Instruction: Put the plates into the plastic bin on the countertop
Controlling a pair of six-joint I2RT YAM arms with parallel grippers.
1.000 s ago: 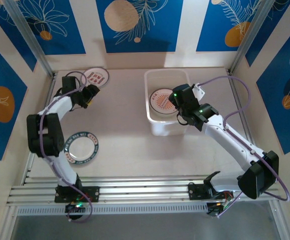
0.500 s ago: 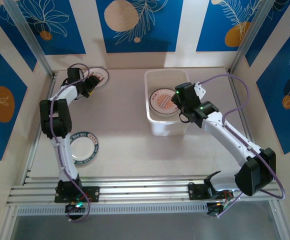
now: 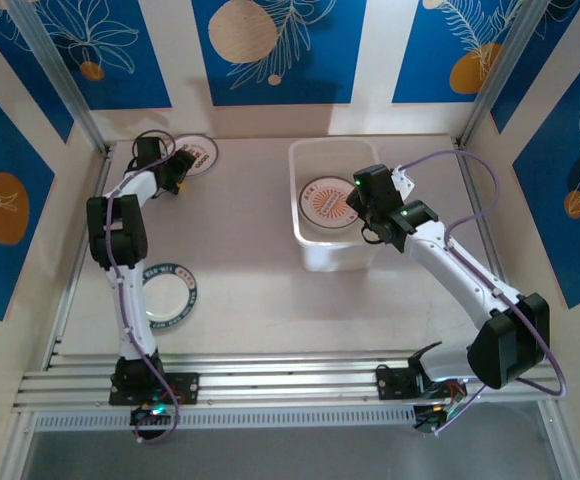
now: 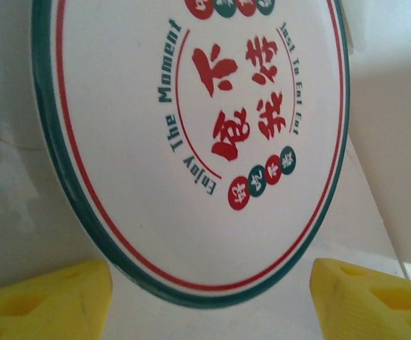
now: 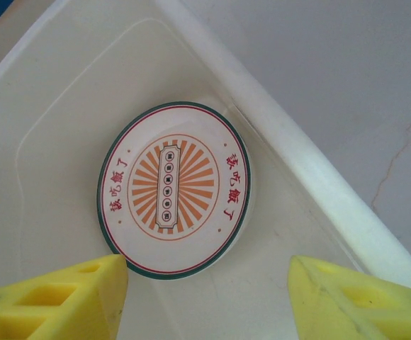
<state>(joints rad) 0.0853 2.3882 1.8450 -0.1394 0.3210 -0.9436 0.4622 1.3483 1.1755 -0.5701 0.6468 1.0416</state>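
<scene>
A white plate with red characters and a green rim (image 3: 196,152) lies at the back left corner of the countertop (image 3: 240,250). My left gripper (image 3: 177,166) is open right at its near edge; in the left wrist view the plate (image 4: 191,134) lies ahead of the gripper (image 4: 209,301), with the yellow fingers (image 4: 42,304) apart from it. An orange sunburst plate (image 3: 327,201) lies flat in the plastic bin (image 3: 305,245). My right gripper (image 3: 357,207) hovers open over it, and the right wrist view shows plate (image 5: 173,188) and gripper (image 5: 205,297) apart. Another green-rimmed plate (image 3: 167,292) lies front left.
Cream walls and aluminium rails (image 3: 80,110) close in the countertop at the back and sides. The bin's rim (image 5: 312,184) runs diagonally to the right of my right fingers. The rail holding the arm bases (image 3: 290,385) runs along the near edge.
My left arm has stretched toward the back left corner, bringing its gripper up to the red-character plate. The right gripper has shifted slightly over the bin.
</scene>
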